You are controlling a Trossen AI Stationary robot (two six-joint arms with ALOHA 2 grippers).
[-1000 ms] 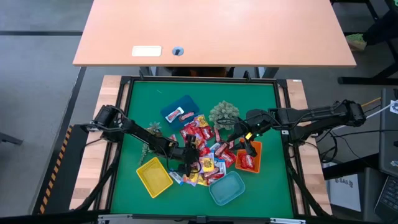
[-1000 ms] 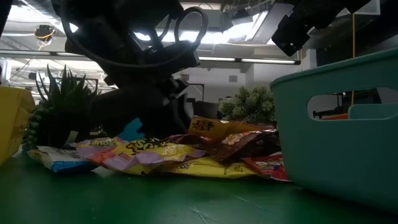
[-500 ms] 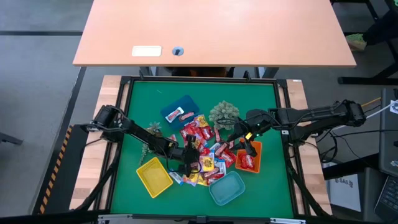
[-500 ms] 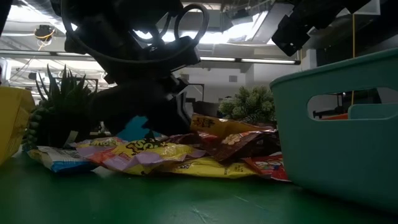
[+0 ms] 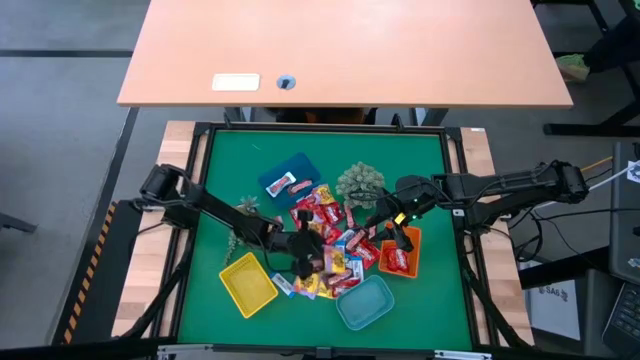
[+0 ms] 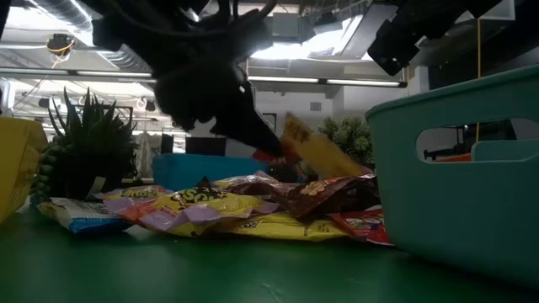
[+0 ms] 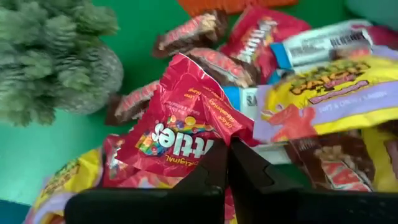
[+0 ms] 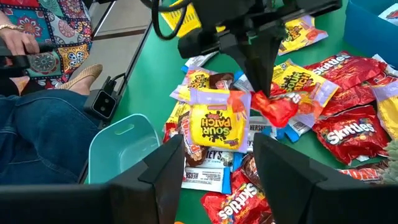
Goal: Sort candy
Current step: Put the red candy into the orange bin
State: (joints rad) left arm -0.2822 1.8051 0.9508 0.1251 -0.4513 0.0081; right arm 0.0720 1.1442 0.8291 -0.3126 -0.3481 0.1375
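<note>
The candy lies in a heap (image 5: 335, 245) mid-table, between a yellow tray (image 5: 248, 283), a teal tray (image 5: 365, 302), a blue tray (image 5: 290, 178) and an orange tray (image 5: 400, 255). My left gripper (image 5: 305, 252) hangs over the heap's near-left part, shut on a red Skittles packet (image 7: 180, 134). That packet also shows in the right wrist view (image 8: 280, 109) and the low view (image 6: 307, 147). My right gripper (image 8: 217, 171) stands open above the orange tray's left edge, with nothing between its fingers. My left gripper pinches the red packet by an edge (image 7: 221, 146) between its two fingertips. The fingers slant down on it from the table's left side. The packet hangs crumpled and tilted below the fingertips (image 8: 261, 87), lifted clear of the heap.
Two spiky green plants stand by the heap, one at its far side (image 5: 362, 183) and one at its left (image 5: 243, 215). Red candy lies in the blue and orange trays. A person sits beyond the table's near edge (image 8: 37, 124).
My left gripper has shut on the red packet in the heap and risen with it. The packet has come up off the other candy and now hangs clear, a yellow Sour Patch packet has come up with it, and the rest of the heap stays in place.
</note>
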